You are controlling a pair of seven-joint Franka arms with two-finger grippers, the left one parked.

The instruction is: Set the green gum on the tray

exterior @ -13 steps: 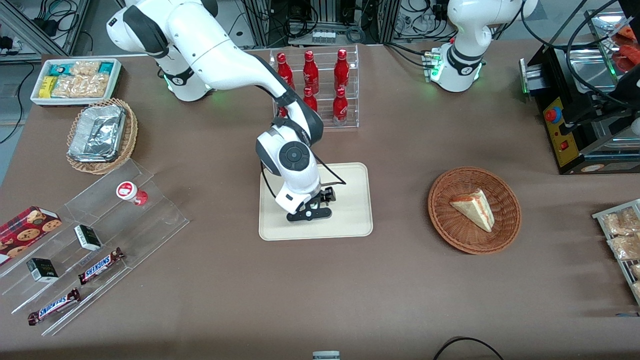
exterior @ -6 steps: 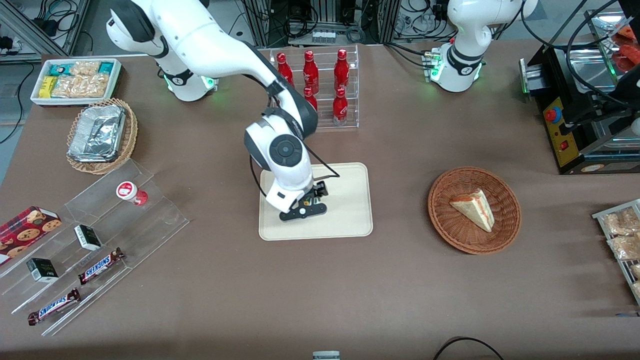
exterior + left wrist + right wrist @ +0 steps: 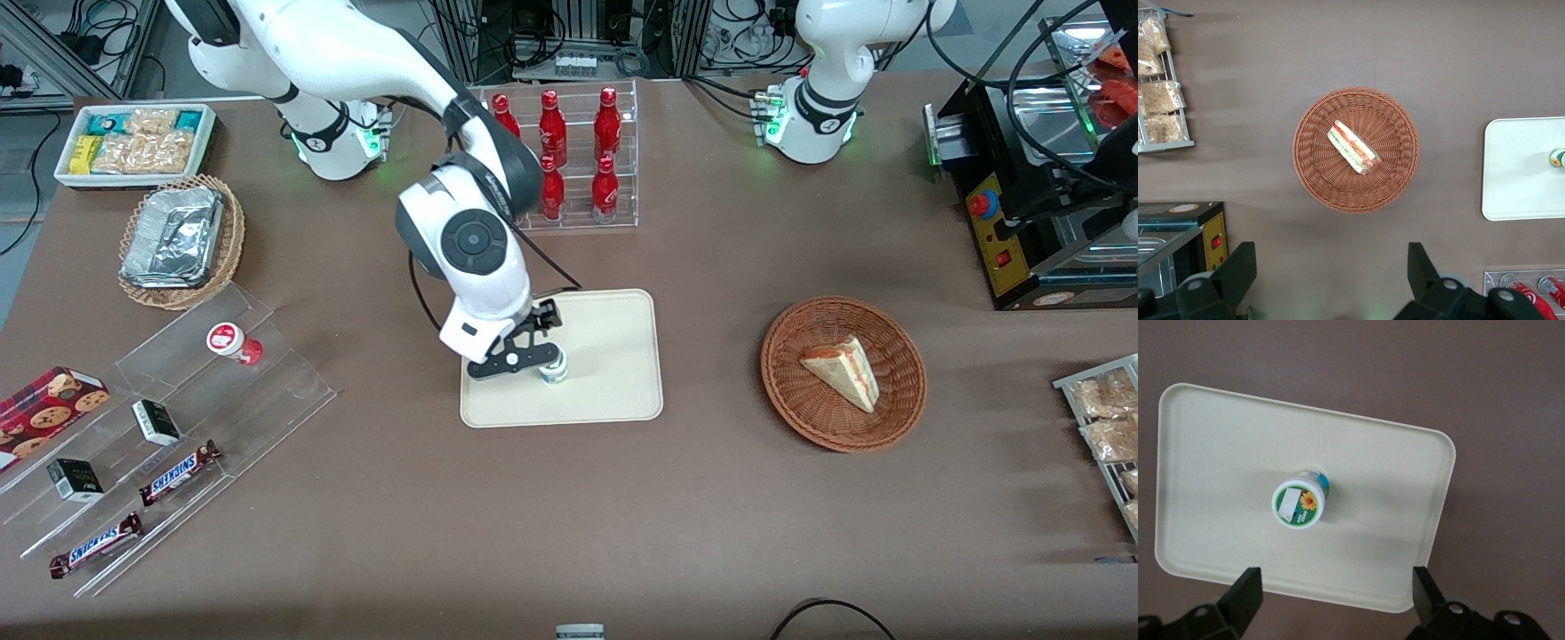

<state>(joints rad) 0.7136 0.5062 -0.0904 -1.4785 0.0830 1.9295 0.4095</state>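
The green gum (image 3: 1300, 501) stands upright on the tray (image 3: 1218, 433), well inside its rim. Your gripper (image 3: 1331, 597) hangs above it, fingers spread wide and touching nothing. Lift straight up so no fingertip clips the lid.

Wicker basket (image 3: 898, 418) holding sandwich wedge (image 3: 842, 370); red bottles (image 3: 578, 151) in clear rack (upright).
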